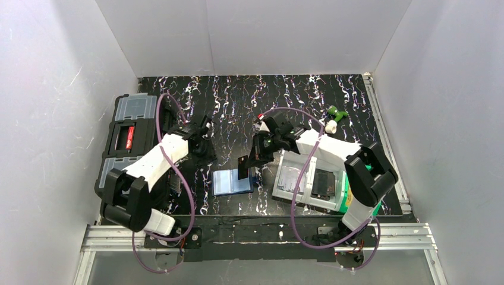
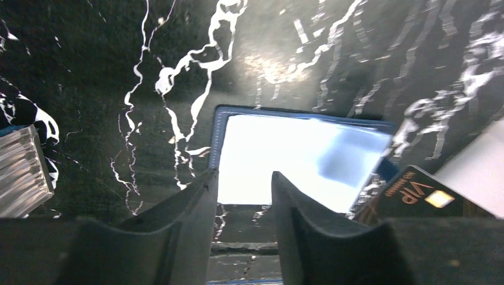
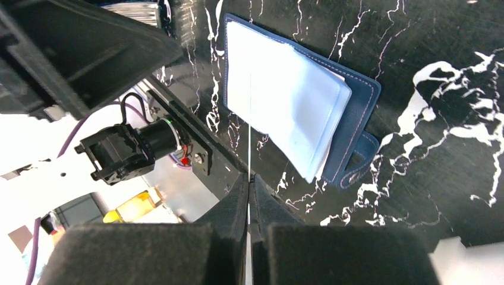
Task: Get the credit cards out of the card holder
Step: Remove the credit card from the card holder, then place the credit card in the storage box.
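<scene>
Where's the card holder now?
Top view: the card holder lies open centre-front on the table, between the arms, by the black card the right fingers hold.

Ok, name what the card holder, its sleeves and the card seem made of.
The card holder: navy leather or imitation, matte, stitched edge. Its sleeves: clear pale plastic, glossy, glaring. The credit card: probably plastic, black, glossy, gold print and chip.

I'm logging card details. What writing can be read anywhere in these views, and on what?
"VIP": on the dark card, beside its gold chip.
Smaller print next to it: too blurred to read.
Red label on the black toolbox: too small to read.
</scene>
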`<control>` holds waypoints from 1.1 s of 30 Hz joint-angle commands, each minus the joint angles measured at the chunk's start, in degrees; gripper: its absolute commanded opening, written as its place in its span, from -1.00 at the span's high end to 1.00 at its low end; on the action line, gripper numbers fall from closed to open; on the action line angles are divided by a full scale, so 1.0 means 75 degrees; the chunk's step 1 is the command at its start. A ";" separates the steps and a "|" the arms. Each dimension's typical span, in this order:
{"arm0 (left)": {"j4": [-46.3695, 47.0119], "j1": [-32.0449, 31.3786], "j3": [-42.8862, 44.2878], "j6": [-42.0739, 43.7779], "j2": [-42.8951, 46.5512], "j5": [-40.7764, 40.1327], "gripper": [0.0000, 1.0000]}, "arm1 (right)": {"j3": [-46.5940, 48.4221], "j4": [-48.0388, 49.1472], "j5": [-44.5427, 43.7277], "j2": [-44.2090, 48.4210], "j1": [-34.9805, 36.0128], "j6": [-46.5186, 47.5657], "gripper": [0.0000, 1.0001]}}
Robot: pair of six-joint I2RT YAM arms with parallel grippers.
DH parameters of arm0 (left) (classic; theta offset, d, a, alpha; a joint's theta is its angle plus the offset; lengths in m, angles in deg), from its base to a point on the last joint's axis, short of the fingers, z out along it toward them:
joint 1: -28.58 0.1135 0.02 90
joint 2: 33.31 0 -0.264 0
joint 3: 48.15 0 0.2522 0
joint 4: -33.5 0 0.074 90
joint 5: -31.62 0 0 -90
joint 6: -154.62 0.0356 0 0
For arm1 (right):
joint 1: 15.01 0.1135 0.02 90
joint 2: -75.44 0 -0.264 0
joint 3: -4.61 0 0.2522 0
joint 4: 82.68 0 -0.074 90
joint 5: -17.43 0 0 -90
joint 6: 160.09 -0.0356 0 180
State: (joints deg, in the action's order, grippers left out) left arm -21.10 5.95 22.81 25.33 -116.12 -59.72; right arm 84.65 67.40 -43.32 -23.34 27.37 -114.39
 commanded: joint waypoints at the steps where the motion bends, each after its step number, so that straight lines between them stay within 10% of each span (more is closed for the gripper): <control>1: -0.0661 0.0024 0.0620 0.0506 0.0776 -0.0156 -0.02 | 0.0360 -0.0552 -0.0304 0.0687 -0.0093 0.0306 0.97; 8: -0.0679 0.0011 0.1081 0.0849 0.1389 0.0657 -0.94 | 0.0168 -0.1353 -0.1041 0.1779 -0.0431 0.0455 0.97; 33: -0.0105 -0.0042 0.1166 0.1038 0.1546 0.2390 -0.96 | -0.1011 -0.7082 -0.4629 0.5507 -0.3487 0.0709 0.97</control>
State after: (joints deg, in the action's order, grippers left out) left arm -22.57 5.84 30.76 32.67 -105.76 -43.69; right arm 78.67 21.90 -72.30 18.54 1.95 -108.90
